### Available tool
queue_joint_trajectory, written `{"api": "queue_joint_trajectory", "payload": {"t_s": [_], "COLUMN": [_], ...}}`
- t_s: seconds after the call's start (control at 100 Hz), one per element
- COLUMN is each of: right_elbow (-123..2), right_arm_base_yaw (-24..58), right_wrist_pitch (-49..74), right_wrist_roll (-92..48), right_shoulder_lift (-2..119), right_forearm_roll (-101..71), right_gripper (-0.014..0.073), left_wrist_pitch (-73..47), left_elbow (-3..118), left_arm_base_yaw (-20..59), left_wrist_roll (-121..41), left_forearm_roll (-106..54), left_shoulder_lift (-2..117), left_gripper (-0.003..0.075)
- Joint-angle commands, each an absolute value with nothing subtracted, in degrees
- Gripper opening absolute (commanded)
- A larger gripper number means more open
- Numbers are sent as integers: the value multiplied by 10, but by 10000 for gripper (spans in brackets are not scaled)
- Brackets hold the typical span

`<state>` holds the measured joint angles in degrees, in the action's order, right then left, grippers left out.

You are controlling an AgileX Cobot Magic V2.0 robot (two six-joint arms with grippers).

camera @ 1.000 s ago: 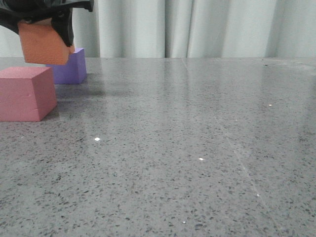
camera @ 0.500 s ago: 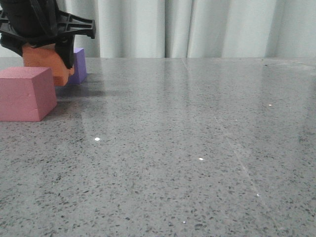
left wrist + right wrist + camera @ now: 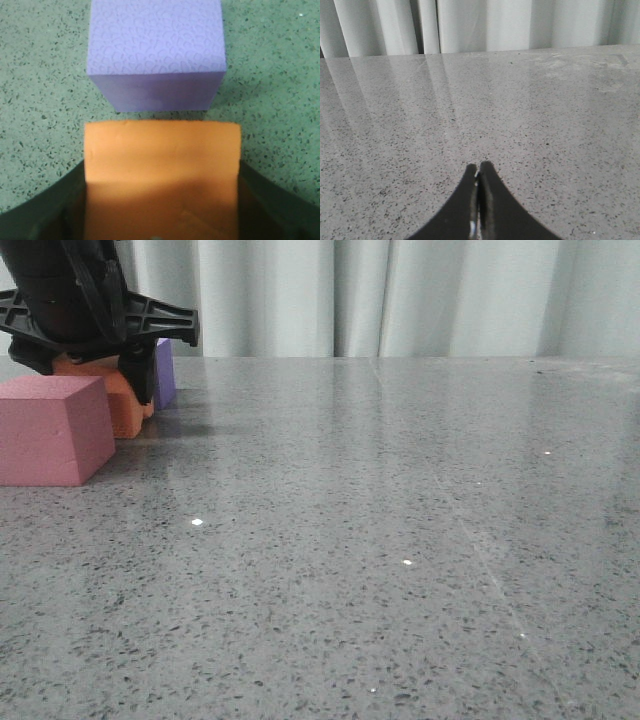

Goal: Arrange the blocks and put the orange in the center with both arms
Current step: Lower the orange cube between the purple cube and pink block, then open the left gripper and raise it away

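My left gripper (image 3: 95, 345) is shut on the orange cube (image 3: 128, 412) and holds it low, at or just above the table, in the gap between the pink-red cube (image 3: 55, 430) in front and the purple cube (image 3: 165, 370) behind. In the left wrist view the orange cube (image 3: 161, 160) sits between the dark fingers (image 3: 62, 205) of my left gripper (image 3: 161, 205). The purple cube (image 3: 156, 45) lies just beyond it with a narrow gap. My right gripper (image 3: 479, 170) is shut and empty above bare table. It does not show in the front view.
The grey speckled table (image 3: 400, 490) stretches to the right of the cubes. A pale curtain (image 3: 400, 290) hangs behind the table's far edge. The pink-red cube is cut off by the front view's left edge.
My left gripper has come down with the orange cube, from above the pink-red and purple cubes to table level between them. The other two cubes have not moved.
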<state>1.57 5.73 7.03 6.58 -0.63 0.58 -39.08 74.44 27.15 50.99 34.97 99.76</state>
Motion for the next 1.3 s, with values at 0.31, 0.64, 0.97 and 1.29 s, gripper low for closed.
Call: {"api": "queue_joint_trajectory", "payload": {"t_s": [0.31,0.64,0.97,1.29], "right_elbow": [8,8,8,8], "right_arm_base_yaw": [55,55,55,55], "right_wrist_pitch": [20,20,20,20], "right_wrist_roll": [62,62,62,62], "right_shoulder_lift": [-20,-20,-20,-20], "right_forearm_roll": [5,5,5,5], "right_gripper": [-68,-68,-68,-68], "left_wrist_pitch": [-381,-378,-387,-412], "left_elbow": [759,759,768,768], "left_arm_base_yaw": [271,271,271,271], "left_wrist_roll": [511,495,482,453], "left_forearm_roll": [362,358,338,333], "left_shoulder_lift": [973,973,965,888], "left_gripper": [165,301,692,692]}}
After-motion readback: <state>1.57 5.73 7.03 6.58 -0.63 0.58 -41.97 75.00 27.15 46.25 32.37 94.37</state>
